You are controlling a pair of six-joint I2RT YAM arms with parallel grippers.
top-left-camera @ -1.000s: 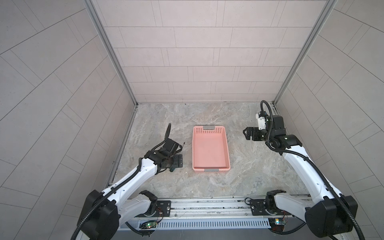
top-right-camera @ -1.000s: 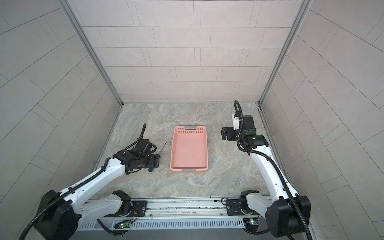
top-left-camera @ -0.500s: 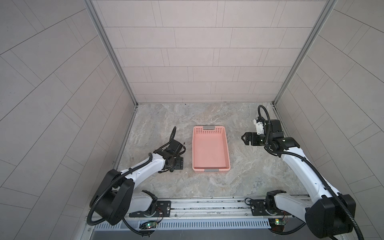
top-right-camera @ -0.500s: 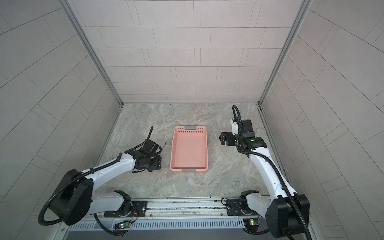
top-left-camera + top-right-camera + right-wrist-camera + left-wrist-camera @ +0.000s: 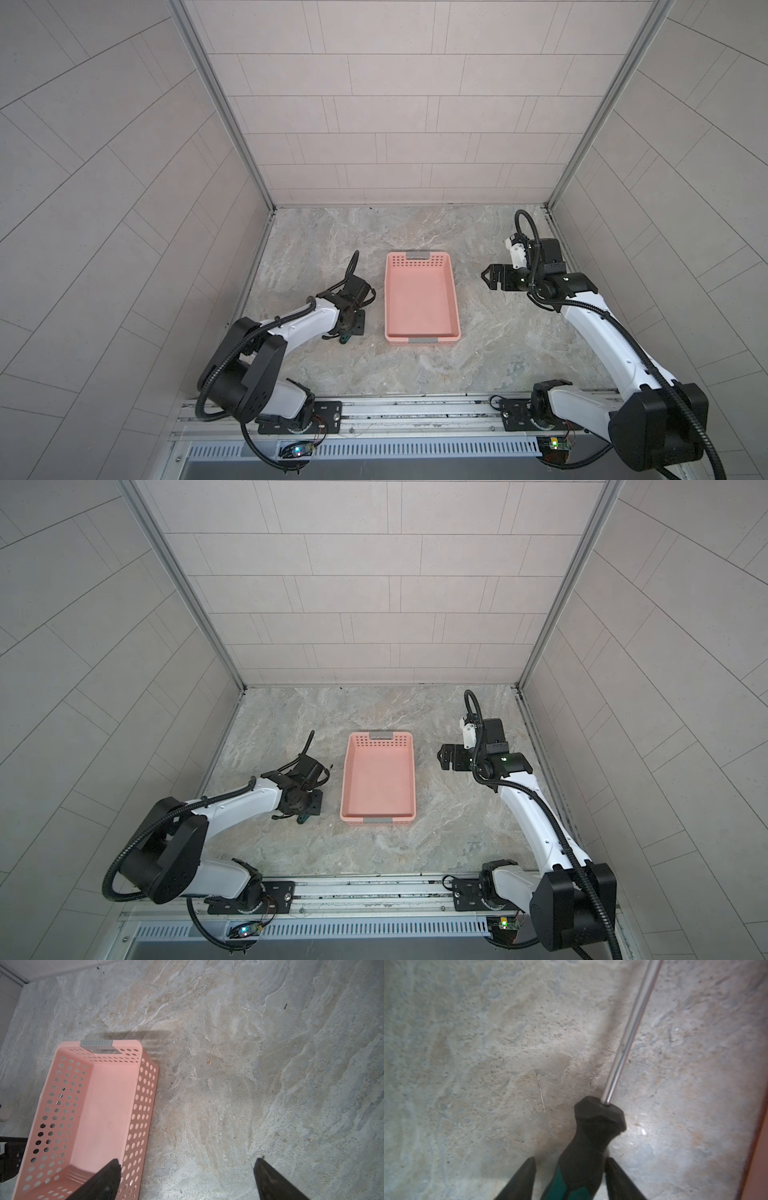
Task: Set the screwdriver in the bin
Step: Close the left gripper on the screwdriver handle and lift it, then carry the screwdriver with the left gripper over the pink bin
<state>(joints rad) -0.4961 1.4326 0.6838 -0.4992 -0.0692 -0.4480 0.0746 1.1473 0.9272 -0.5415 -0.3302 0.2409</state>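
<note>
Salmon-pink, one bin [image 5: 422, 299], one screwdriver [image 5: 588, 1142]

no readable text, labels, brands or numbers anywhere

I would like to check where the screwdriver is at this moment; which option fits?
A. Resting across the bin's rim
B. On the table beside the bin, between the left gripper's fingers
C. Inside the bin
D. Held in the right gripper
B: in the left wrist view the screwdriver lies on the table with the left gripper straddling its handle. The bin holds nothing, and the right gripper is open and holds nothing.
</note>
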